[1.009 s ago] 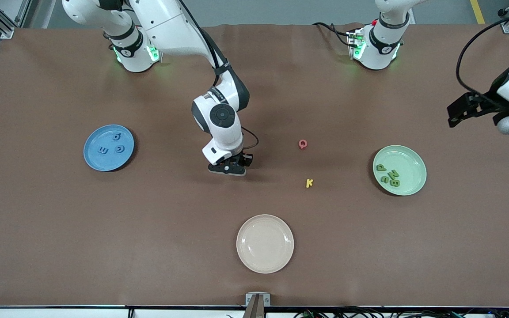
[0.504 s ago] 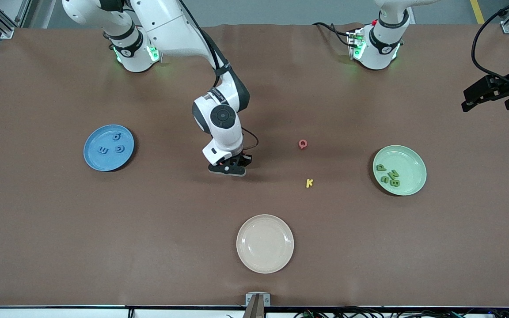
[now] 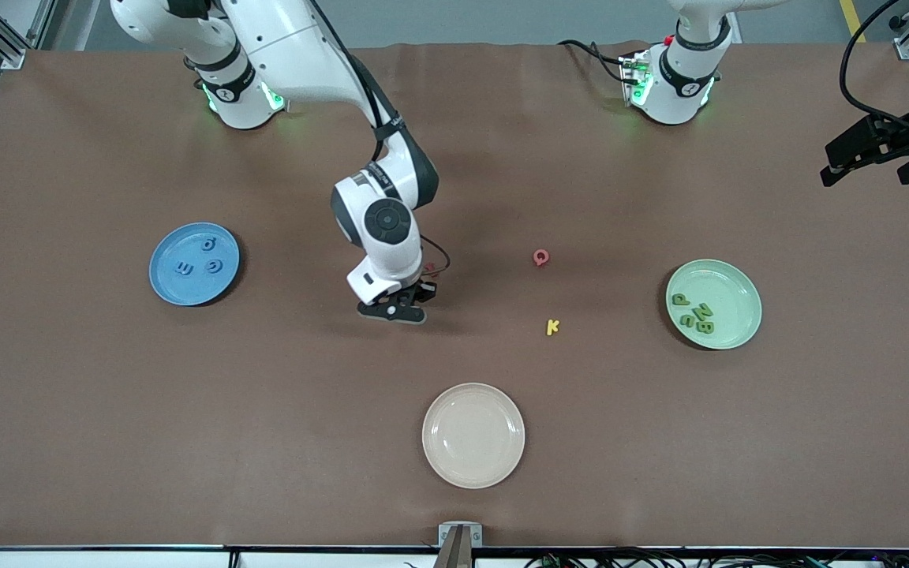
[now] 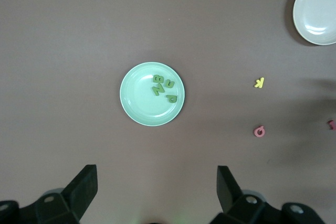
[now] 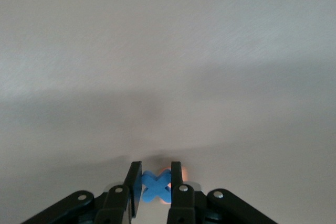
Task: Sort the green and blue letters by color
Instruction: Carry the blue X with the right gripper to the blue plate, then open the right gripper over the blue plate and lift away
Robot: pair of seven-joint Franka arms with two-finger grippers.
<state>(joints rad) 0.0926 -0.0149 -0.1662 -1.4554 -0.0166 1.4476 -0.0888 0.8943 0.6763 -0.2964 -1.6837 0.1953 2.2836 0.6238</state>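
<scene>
One blue x (image 5: pixel 156 184) sits pinched in the right gripper (image 3: pixel 394 309) over mid-table between the blue plate (image 3: pixel 194 263) and pink Q (image 3: pixel 540 256), a thin hold that could slip in transit, while the left gripper (image 4: pixel 153 195) waits, jaws spread.

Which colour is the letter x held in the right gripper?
Blue x; the right wrist view shows it best.
</scene>
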